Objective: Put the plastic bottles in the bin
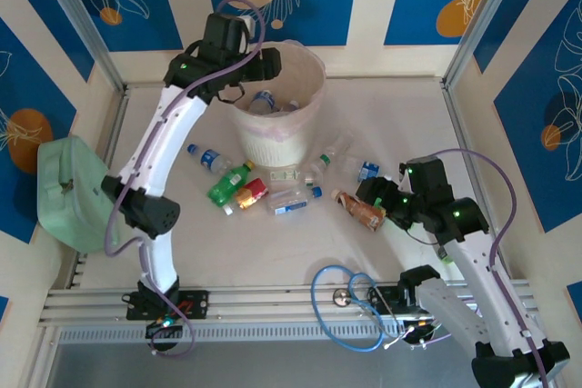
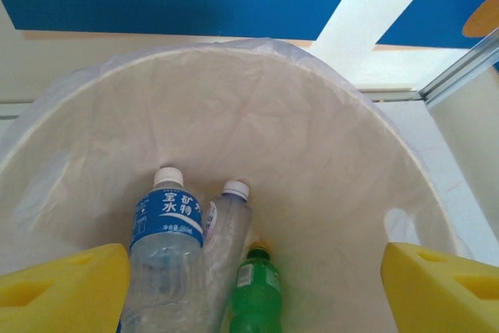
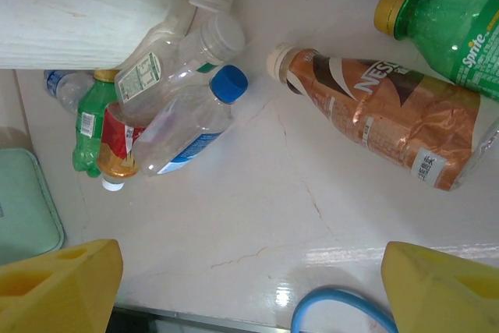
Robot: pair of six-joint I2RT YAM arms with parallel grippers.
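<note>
**Two arms at the bin [image 1: 273,138], bottles part sorted.** My left gripper [image 2: 251,290] hangs directly over the bin's mouth. Its yellow fingers [image 2: 62,286] are spread wide and hold nothing. Inside the bin, on the cream liner [image 2: 273,130], lie a blue-labelled water bottle [image 2: 165,247], a clear white-capped bottle [image 2: 226,232] touching it, and a small green bottle [image 2: 256,286].

My right gripper [image 3: 249,290] hovers above the table to the right of the bin, also wide open and empty. Below it and slightly off-centre lies a brown Nescafé bottle [image 3: 374,118], crumpled, on its side, cap end towards the bin. A green Sprite bottle [image 3: 452,25] lies just beside it. A cluster lies against the front of the bin's base: a blue-capped clear bottle [image 3: 195,126], a red-labelled bottle [image 3: 117,142] and others.

**Step in hand (my judgement):** the left arm picks next, most likely a bottle from the cluster in front of the bin.
- I should centre on its body and set my fingers across its long axis.
- The grip belongs on the label's middle, not the tapering neck, because dented plastic may slip.
- One finger must not wedge against a neighbouring bottle.
- I should keep clear of the blue cable [image 3: 335,309] on the side away from the bin.
- The bottle should be carried above the bin's rim and let go over the middle.
</note>
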